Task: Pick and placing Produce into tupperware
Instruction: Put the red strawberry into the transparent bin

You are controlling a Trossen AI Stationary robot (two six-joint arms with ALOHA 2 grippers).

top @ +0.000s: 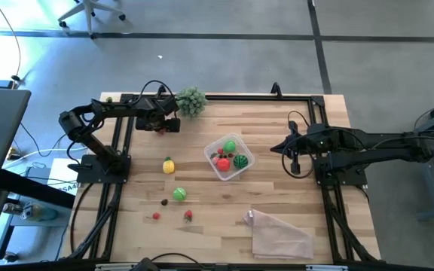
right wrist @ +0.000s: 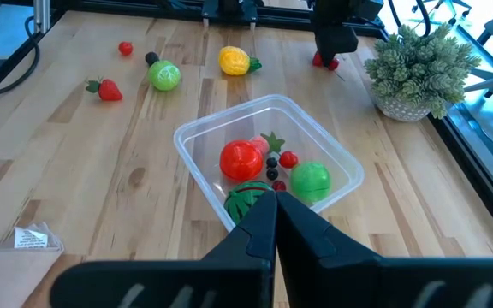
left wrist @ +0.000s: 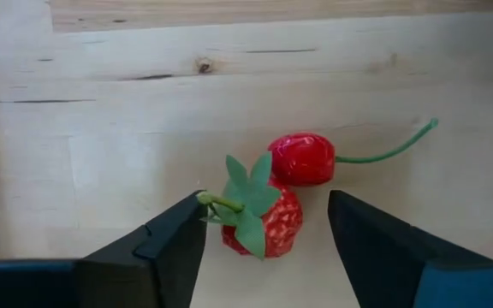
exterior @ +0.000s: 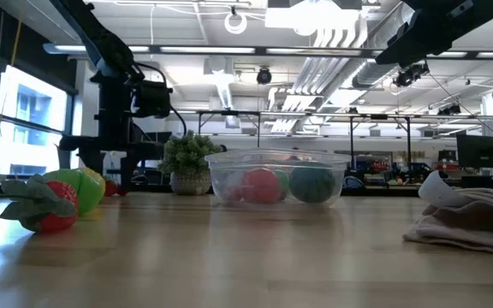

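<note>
The clear tupperware stands mid-table, holding a red ball, a green ball, a striped melon and small berries. A strawberry and a red cherry with a green stalk lie on the wood near the far left, beside the plant. My left gripper points down over them, open, one finger on each side of the strawberry. Loose on the table are a yellow fruit, a green ball and another strawberry. My right gripper hangs shut to the tub's right, above the table. My left gripper stands open around the strawberry, coming from above. The strawberry's green stalk reaches up to one fingertip; I cannot tell whether they touch. The strawberry lies on the table.
A potted grey-green plant stands at the far edge, right of my left gripper. A folded pale pink cloth lies near the front right. A dark berry and a small red one lie near the front left. Black frame rails run along both sides.
</note>
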